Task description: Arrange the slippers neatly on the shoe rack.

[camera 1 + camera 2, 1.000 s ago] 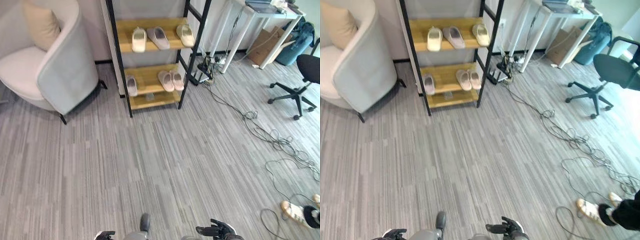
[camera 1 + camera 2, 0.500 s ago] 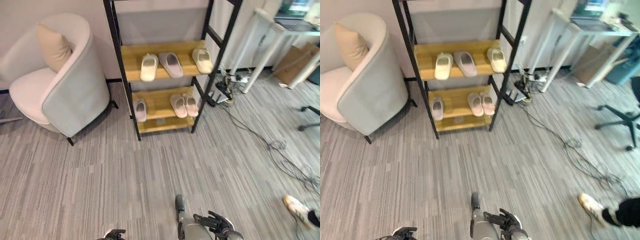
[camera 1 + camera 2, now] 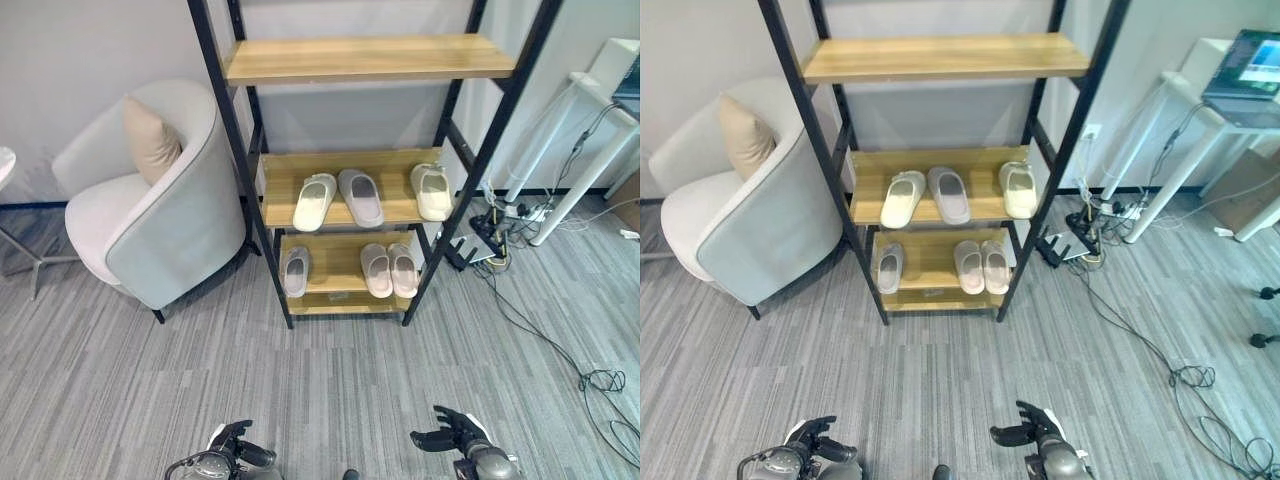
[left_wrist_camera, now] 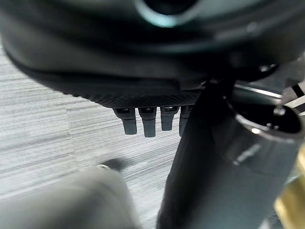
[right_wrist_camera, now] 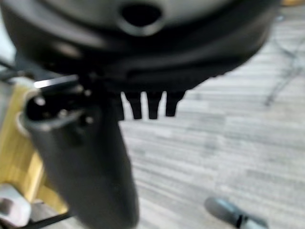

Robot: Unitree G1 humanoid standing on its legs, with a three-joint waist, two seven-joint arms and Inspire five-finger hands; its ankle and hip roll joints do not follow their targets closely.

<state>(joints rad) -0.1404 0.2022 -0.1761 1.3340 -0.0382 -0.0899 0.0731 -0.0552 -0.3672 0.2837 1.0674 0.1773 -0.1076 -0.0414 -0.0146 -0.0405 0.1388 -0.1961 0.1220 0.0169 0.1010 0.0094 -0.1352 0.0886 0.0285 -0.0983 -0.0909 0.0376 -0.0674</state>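
The shoe rack (image 3: 365,60), a black frame with wooden shelves, stands straight ahead against the wall; its top shelf is bare. On the middle shelf lie a cream slipper (image 3: 315,200), a grey slipper (image 3: 360,197) and a pale slipper (image 3: 432,191) set apart to the right. The bottom shelf holds a single grey slipper (image 3: 296,271) and a pink pair (image 3: 389,270) side by side. My left hand (image 3: 232,456) and right hand (image 3: 452,438) hang low over the carpet, well short of the rack. Both are open and hold nothing; straight fingers (image 4: 143,125) show in the left wrist view.
A grey armchair (image 3: 175,230) with a beige cushion (image 3: 150,140) stands just left of the rack. To the right are a white table (image 3: 590,110) with a laptop (image 3: 1245,65), a power strip (image 3: 490,250) and cables (image 3: 545,335) trailing over the striped carpet.
The camera has swung toward the rack, which now stands centred and nearer with its top shelf in sight. The office chair and a person's shoe have left the view. Both hands stay low.
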